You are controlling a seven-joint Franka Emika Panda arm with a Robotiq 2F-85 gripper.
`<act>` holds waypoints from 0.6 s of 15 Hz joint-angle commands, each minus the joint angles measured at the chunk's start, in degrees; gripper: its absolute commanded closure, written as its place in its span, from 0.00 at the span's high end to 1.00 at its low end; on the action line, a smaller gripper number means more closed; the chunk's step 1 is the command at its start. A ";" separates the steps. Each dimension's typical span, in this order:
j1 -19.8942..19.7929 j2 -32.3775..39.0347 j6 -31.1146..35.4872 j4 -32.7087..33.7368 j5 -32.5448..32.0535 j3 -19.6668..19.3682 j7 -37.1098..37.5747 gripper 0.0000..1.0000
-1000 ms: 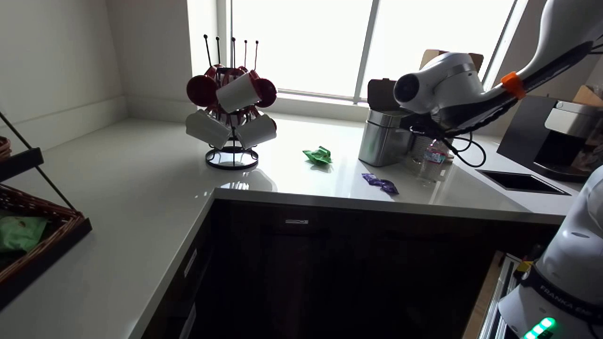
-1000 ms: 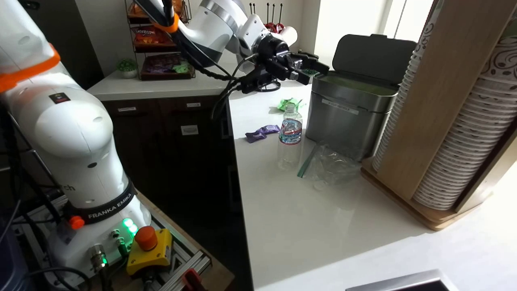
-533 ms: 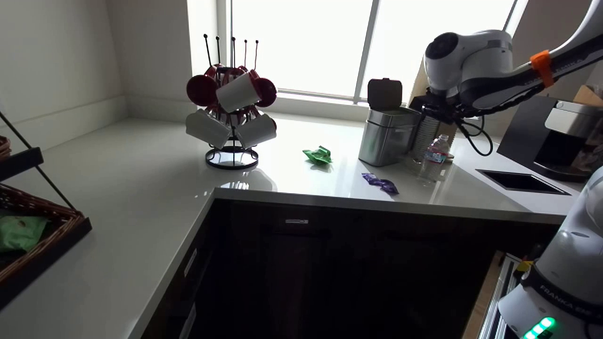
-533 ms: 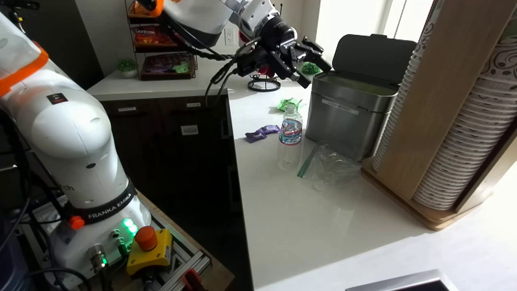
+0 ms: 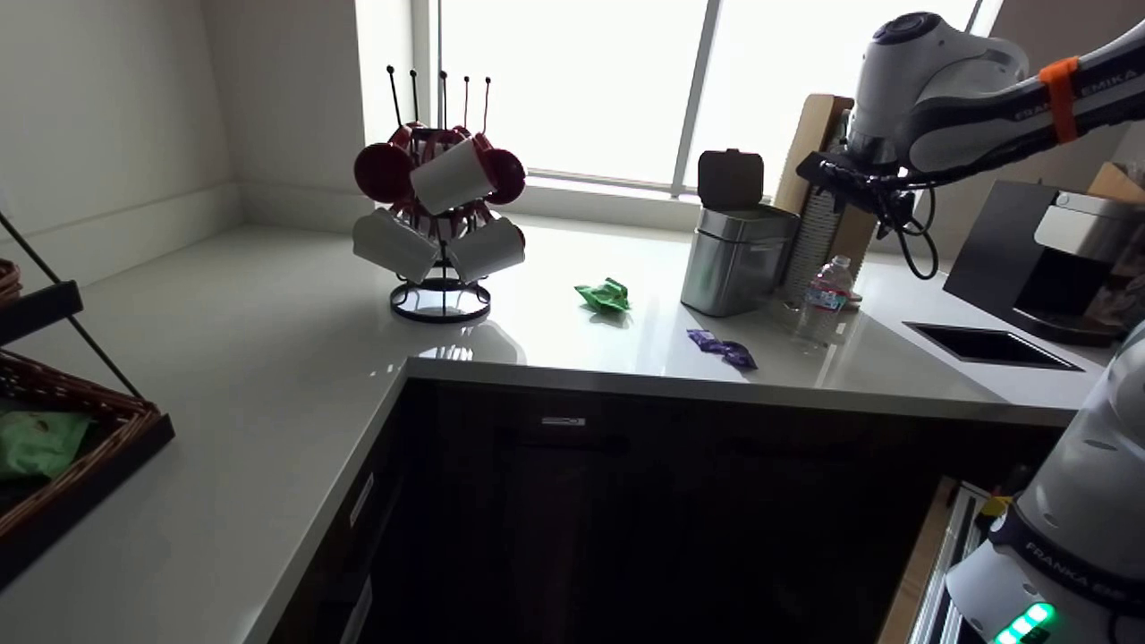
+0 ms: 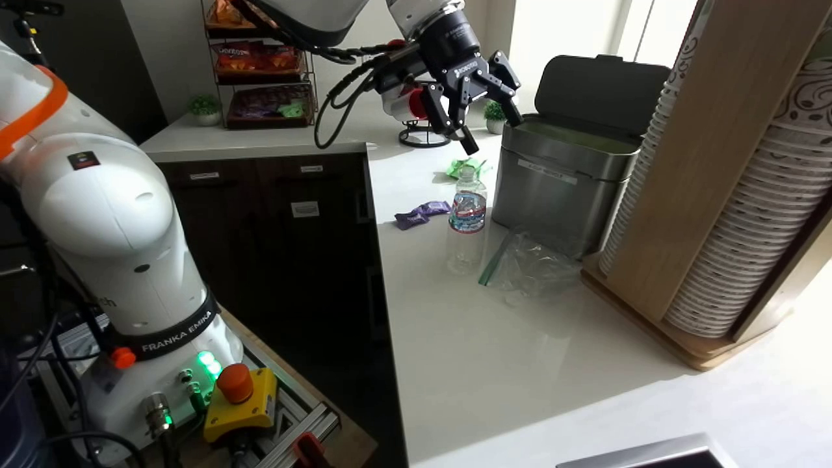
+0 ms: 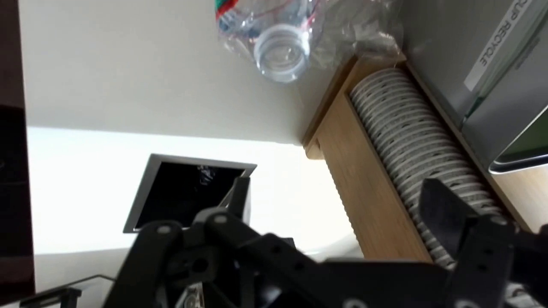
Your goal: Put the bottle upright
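Note:
The bottle, slim and clear with a blue and red label, stands upright on the counter in both exterior views [image 5: 827, 291] [image 6: 467, 214]. In the wrist view the bottle [image 7: 280, 51] is at the top edge, cut off by the frame, its round uncapped mouth toward the camera. My gripper [image 6: 491, 132] is open, held above the bottle and apart from it, with fingers pointing down at a slant. In the wrist view the open gripper [image 7: 335, 186] has nothing between its fingers. In an exterior view the gripper's fingers are mostly hidden behind its dark body.
A steel canister [image 6: 552, 195] with its dark lid raised stands beside the bottle. A clear plastic bag [image 6: 539, 270] lies near its base. A wooden cup holder [image 6: 708, 162] stands beyond. Purple wrappers [image 5: 721, 348], a green packet [image 5: 605, 295] and a mug rack [image 5: 438, 295] are on the counter.
My gripper has shifted a little at about the same height, and has turned to point more downward. It no longer covers the bottle's top in an exterior view. The bottle has not moved.

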 commanded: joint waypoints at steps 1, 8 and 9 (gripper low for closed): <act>-2.93 -2.24 3.43 -1.39 10.25 -0.12 -4.95 1.00; -5.42 -4.01 11.07 -2.49 22.89 -3.86 -31.75 1.00; -5.40 -4.14 11.94 -2.60 23.98 -4.56 -36.08 1.00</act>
